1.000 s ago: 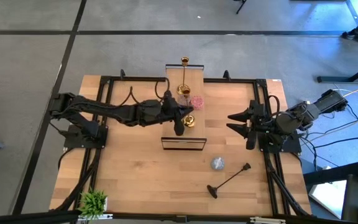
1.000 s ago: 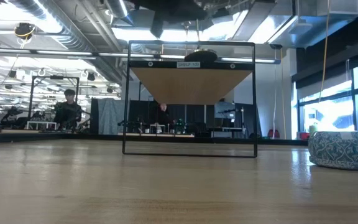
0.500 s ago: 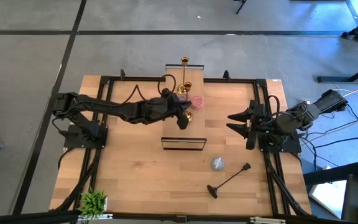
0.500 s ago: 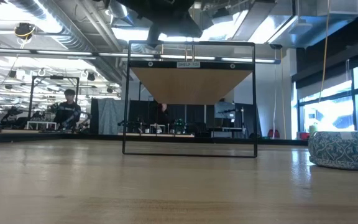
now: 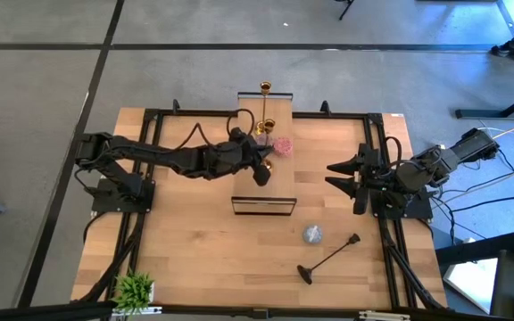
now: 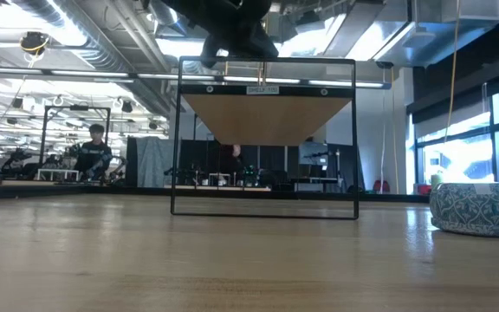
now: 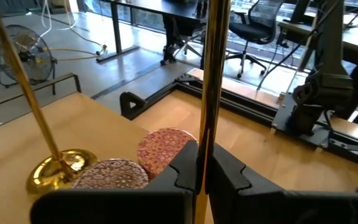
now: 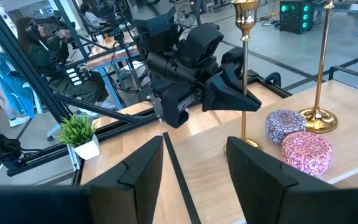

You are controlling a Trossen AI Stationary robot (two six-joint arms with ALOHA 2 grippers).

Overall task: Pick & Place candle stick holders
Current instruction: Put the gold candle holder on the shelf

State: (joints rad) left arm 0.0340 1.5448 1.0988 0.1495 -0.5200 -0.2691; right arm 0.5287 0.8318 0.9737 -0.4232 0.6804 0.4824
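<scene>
Gold candlestick (image 7: 215, 74) upright, stem clamped between the left gripper (image 7: 202, 168) fingers, over the table's (image 5: 194, 241) middle, near the pink cup (image 7: 165, 144) and purplish cup (image 7: 110, 174). Right gripper (image 8: 194, 165) waiting at the table's right side, fingers apart, holding nothing.

Grey floor (image 5: 43, 107) fills the upper part of the high view, crossed by dark seam lines. The light wooden desk (image 5: 194, 259) sits centre frame. Down at desk level, the room opens wide: exposed ducts and pipes (image 6: 93, 39) run across the ceiling at upper left, bright strip lights (image 6: 176, 43) glow beside them. Tall windows (image 6: 457, 160) shine at the right edge, daylight pouring in. A person (image 6: 93, 156) sits at a workbench far left. In the left wrist view, black office chairs (image 7: 257, 31) stand by long dark desks (image 7: 160, 9), and a floor fan (image 7: 30, 53) rests at upper left.
</scene>
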